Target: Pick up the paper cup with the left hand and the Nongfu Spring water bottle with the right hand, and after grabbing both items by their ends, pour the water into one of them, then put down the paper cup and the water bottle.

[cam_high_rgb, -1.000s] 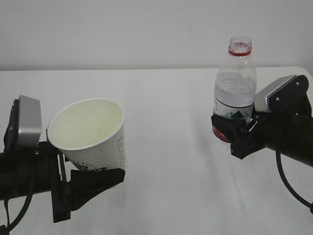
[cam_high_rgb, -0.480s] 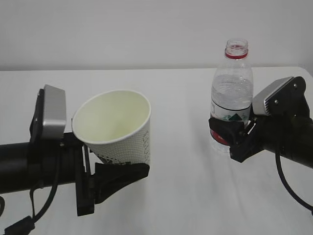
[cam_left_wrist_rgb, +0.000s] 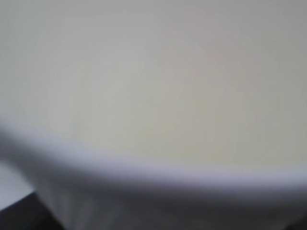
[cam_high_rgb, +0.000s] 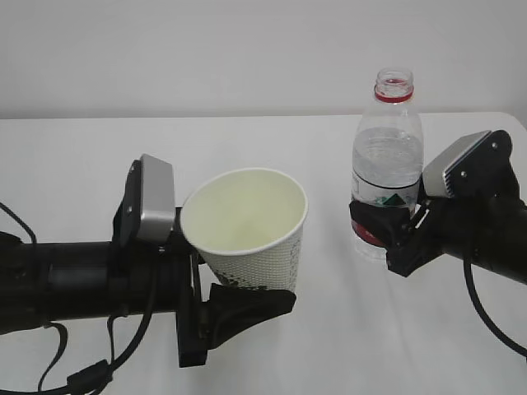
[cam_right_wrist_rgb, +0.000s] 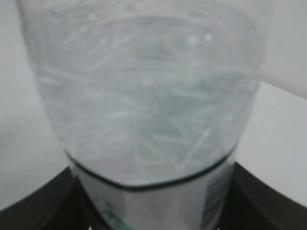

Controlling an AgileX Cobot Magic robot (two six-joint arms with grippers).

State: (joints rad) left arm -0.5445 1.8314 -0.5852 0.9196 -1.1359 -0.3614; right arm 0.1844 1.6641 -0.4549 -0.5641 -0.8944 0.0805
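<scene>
Upright, uncapped Nongfu Spring water bottle (cam_high_rgb: 387, 156)

No text is legible; the bottle (cam_high_rgb: 387, 164) label (cam_high_rgb: 384, 196) shows only a green emblem.

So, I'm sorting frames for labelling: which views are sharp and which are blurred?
Exterior view: sharp, evenly lit, cup and bottle clear. Left wrist view: cup fills the frame, fully out of focus. Right wrist view: bottle very close, soft, label edge just readable.
</scene>
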